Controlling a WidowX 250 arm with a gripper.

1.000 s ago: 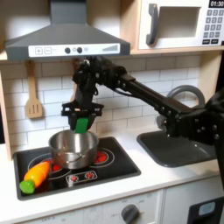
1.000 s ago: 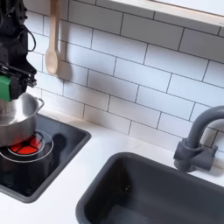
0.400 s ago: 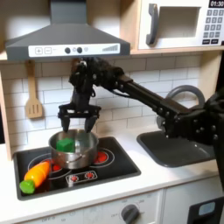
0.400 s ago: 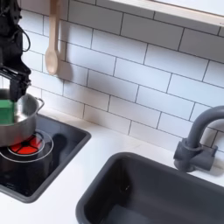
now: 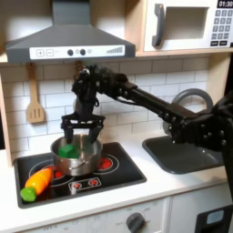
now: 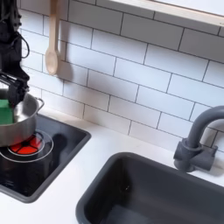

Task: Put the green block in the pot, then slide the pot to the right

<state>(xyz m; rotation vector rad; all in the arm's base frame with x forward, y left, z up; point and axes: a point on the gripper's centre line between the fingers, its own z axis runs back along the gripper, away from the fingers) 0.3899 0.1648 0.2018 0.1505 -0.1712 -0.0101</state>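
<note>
Resting place of the green block (image 5: 66, 148): inside the pot (image 5: 76, 155), against the wall on the first exterior view's left; in the second exterior view it shows at the frame's left edge (image 6: 4, 113), tucked behind the pot's rim (image 6: 24, 112).
Block shape: small, bright green, roughly cubic, matte; no long axis can be told, nor which way it points.
Pot material: round shiny silver metal, low straight walls, sitting upright on the black stove top (image 5: 109, 173) over a red burner ring.
Gripper state: the gripper (image 5: 82, 128) hangs just above the pot with its black fingers spread apart, holding nothing; the block lies free below them.
First exterior view extras: an orange toy carrot (image 5: 37, 182) with a green tip at the stove's front left corner, a grey range hood (image 5: 68, 41), a microwave (image 5: 187, 25), a wooden spatula (image 5: 35, 96) on the wall.
Second exterior view extras: the dark grey sink basin (image 6: 157, 192), matte and rounded, a curved grey faucet (image 6: 197, 140), glossy white tiles, a wooden spoon (image 6: 52, 39) hanging upright, the white counter (image 6: 87, 188).
</note>
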